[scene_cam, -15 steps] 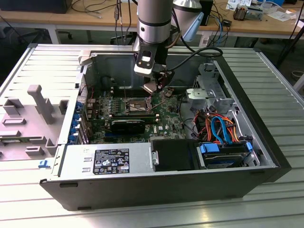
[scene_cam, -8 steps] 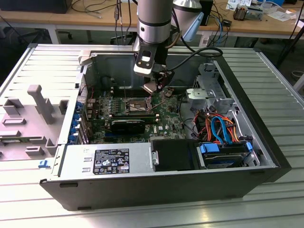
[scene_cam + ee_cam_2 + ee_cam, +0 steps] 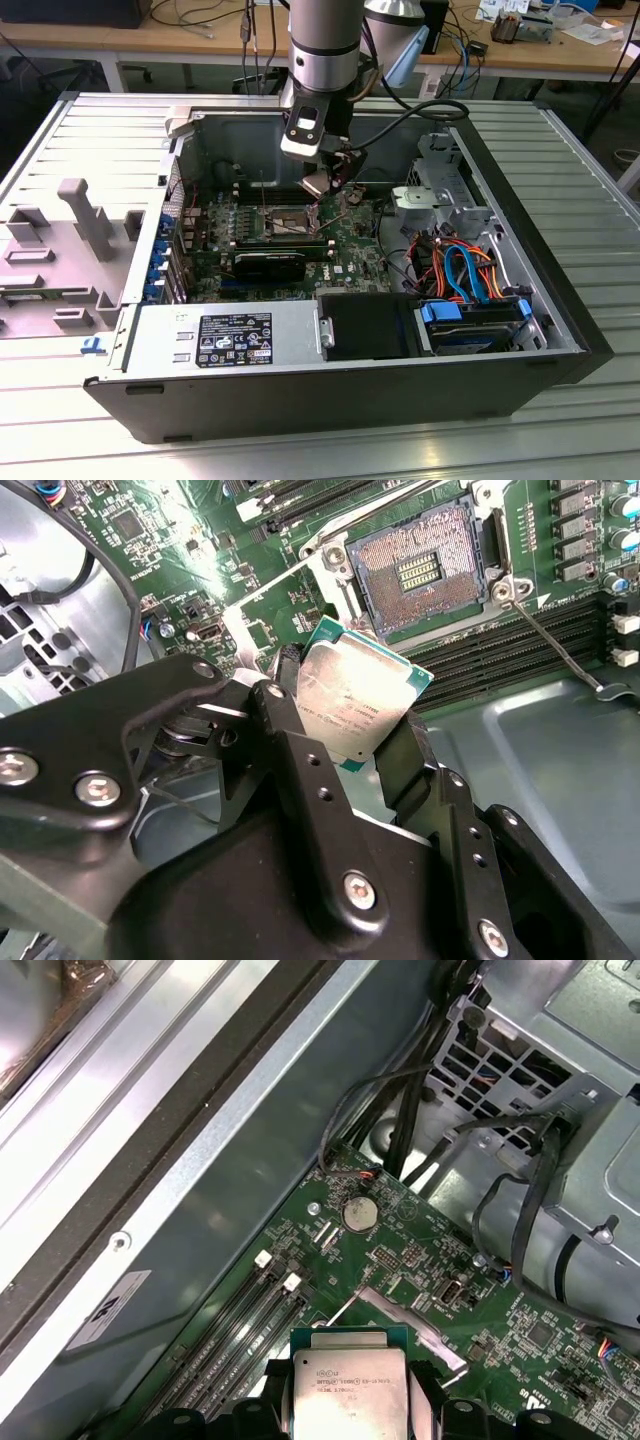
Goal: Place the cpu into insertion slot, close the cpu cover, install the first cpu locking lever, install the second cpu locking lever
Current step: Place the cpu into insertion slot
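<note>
Silvery metal tops the one cpu (image 3: 355, 705) I carry. My hand (image 3: 345, 718) is clamped on it, with two black fingers (image 3: 300, 770) pinching opposite edges, and the chip hangs tilted in the air above the green board. Just beyond it in the second wrist view sits the single insertion slot (image 3: 420, 570), apart from the chip, its gold-brown contact field uncovered inside a dark rim. The cpu cover (image 3: 445, 1348) is raised off the socket, a thin grey frame just past the chip's far edge in the first wrist view. One thin wire lever (image 3: 555, 650) is swung out and lies across the bank of long black memory slots (image 3: 500, 665) beside the socket. I reach down through the open side of the computer case (image 3: 250, 400), which lies flat on the ribbed metal counter (image 3: 580, 200), and its walls hem me in all round. On the exterior view's right stand a grey drive cage (image 3: 440, 195) and a tangle of red, orange and blue cables (image 3: 420, 1090). One coin battery (image 3: 360, 1213) sits near the case wall.
</note>
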Robot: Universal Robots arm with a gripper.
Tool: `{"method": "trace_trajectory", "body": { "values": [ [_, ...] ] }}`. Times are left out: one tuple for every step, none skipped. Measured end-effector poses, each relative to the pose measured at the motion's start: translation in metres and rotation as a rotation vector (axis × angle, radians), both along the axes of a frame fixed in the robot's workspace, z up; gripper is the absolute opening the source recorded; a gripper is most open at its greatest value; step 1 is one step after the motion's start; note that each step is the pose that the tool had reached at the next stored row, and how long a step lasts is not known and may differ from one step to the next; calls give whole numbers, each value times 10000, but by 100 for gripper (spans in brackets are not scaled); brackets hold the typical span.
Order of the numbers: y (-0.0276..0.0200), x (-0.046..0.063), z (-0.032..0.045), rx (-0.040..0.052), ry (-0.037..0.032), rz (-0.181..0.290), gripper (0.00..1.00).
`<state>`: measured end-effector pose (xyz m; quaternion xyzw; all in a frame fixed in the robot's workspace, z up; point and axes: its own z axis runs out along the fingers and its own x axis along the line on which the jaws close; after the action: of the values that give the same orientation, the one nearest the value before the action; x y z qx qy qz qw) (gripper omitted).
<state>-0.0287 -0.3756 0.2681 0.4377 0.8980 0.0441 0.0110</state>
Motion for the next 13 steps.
{"method": "trace_trajectory", "body": {
  "values": [
    [0, 0, 0, 0, 0, -17, 55],
    [0, 0, 0, 0, 0, -34, 55],
    [0, 0, -1, 0, 0, -45, 55],
    [0, 0, -1, 0, 0, -54, 55],
    [0, 0, -1, 0, 0, -72, 55],
    [0, 0, -1, 0, 1, -91, 55],
    [0, 0, -1, 0, 1, -99, 55],
    [0, 0, -1, 0, 0, -109, 55],
    [0, 0, -2, 0, 0, -126, 55],
    [0, 0, -2, 0, 1, -138, 55],
    [0, 0, -2, 0, 0, -147, 55],
    [0, 0, -2, 0, 0, -158, 55],
    [0, 0, -2, 0, 0, -170, 55]
  ]
}}
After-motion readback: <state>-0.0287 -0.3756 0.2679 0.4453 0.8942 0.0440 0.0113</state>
